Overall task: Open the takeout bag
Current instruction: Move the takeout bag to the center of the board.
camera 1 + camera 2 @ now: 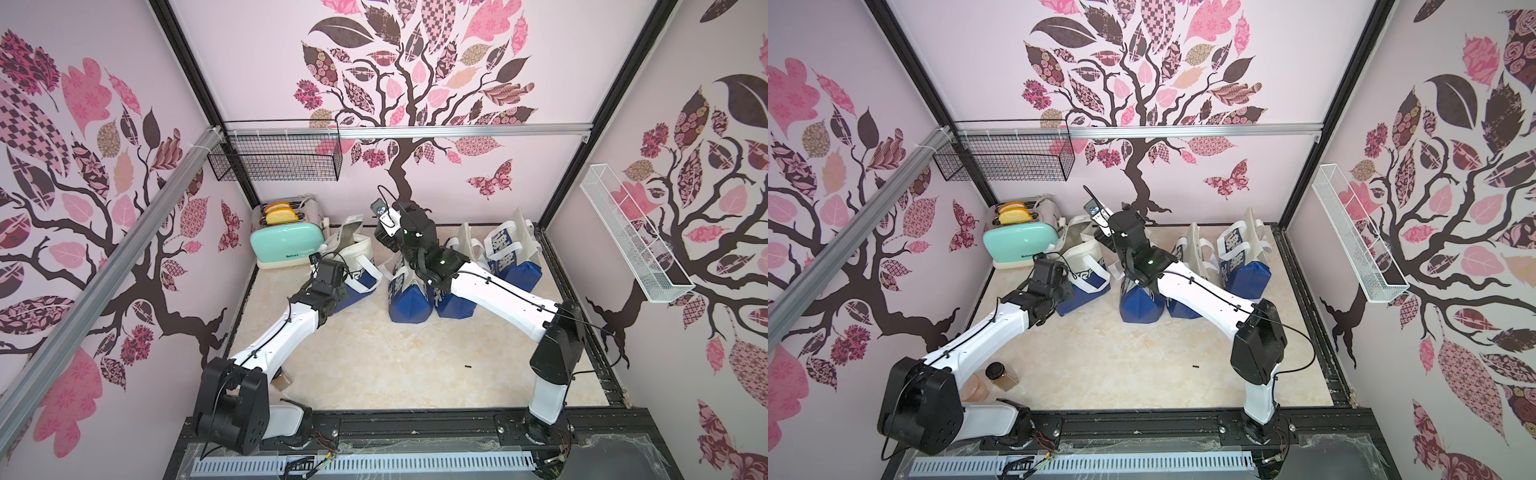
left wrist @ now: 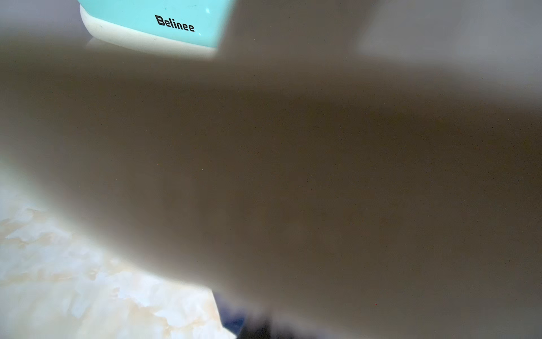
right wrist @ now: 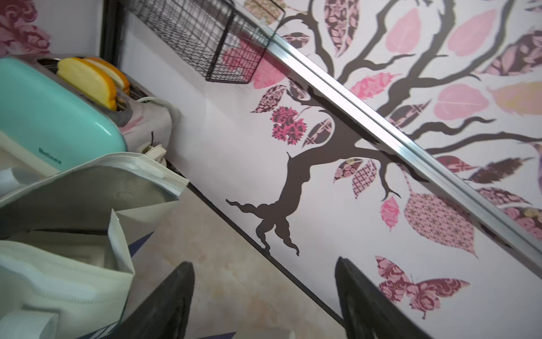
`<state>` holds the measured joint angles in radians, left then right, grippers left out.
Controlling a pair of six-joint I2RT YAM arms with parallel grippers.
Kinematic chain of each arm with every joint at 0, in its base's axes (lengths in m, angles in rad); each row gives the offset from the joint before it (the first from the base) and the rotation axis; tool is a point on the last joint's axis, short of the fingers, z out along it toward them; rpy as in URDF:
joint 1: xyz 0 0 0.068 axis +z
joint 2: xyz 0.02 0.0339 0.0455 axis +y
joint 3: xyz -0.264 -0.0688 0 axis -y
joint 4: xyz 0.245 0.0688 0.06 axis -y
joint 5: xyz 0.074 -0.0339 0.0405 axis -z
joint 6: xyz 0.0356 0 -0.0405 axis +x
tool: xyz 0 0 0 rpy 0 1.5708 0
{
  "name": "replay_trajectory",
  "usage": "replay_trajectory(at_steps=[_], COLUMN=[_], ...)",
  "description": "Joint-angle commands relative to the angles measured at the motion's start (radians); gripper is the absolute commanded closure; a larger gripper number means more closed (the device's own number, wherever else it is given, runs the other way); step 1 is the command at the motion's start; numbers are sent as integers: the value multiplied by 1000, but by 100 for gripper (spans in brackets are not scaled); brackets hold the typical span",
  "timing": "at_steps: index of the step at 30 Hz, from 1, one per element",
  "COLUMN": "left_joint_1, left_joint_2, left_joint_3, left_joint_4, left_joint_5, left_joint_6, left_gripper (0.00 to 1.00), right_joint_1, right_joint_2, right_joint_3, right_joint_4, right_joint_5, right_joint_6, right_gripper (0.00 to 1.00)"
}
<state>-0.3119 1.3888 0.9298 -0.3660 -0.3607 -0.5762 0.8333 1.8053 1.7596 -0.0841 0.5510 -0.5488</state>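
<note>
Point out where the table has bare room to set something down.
The wide front-centre stretch of table between left arm and right arm is bare. The back is crowded: toaster, then blue-and-white bags. A jar sits by the left arm's base.

Pale pink walls (image 1: 257, 62), printed with a dark tree mural (image 1: 402, 166) and patterned leaves, enclose a marble-look desk (image 1: 395, 365). A black wire basket (image 1: 276, 160) hangs upper left of centre, a white mesh shelf (image 1: 631, 241) at right.
</note>
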Motion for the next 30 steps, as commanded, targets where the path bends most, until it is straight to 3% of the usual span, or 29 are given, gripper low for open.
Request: replay_trajectory(at_steps=[1,7,10,12,14,16,20,21,30], left_joint_1=[7,13,14,14,14,14,14,13,-14], left_joint_2=[75,195,233,229,210,179,80,52,-236], left_joint_3=[39,143,198,207,198,184,129,111,-141], left_joint_4=[35,102,93,90,98,88,64,55,30], left_joint_5=[-27,-89,-92,-86,-80,-72,-42,-36,-31], left_joint_6=[-61,-64,-50,-43,-38,-35,-27,-28,70], left_gripper=[100,100,91,77,55,47,6,2,2], right_joint_1=[-3,-3,-2,-3,-3,-3,-3,-3,-2], right_joint_2=[-101,-251,-315,-350,-373,-382,-395,-398,-431], right_joint_3=[-11,-118,-174,-210,-233,-236,-244,-248,-302], right_joint_4=[-113,-226,-246,-250,-263,-294,-337,-345,-335], right_joint_5=[123,101,108,106,105,89,60,47,36], right_joint_6=[146,201,214,216,222,231,274,284,315], right_gripper=[21,21,20,20,20,19,19,20,21])
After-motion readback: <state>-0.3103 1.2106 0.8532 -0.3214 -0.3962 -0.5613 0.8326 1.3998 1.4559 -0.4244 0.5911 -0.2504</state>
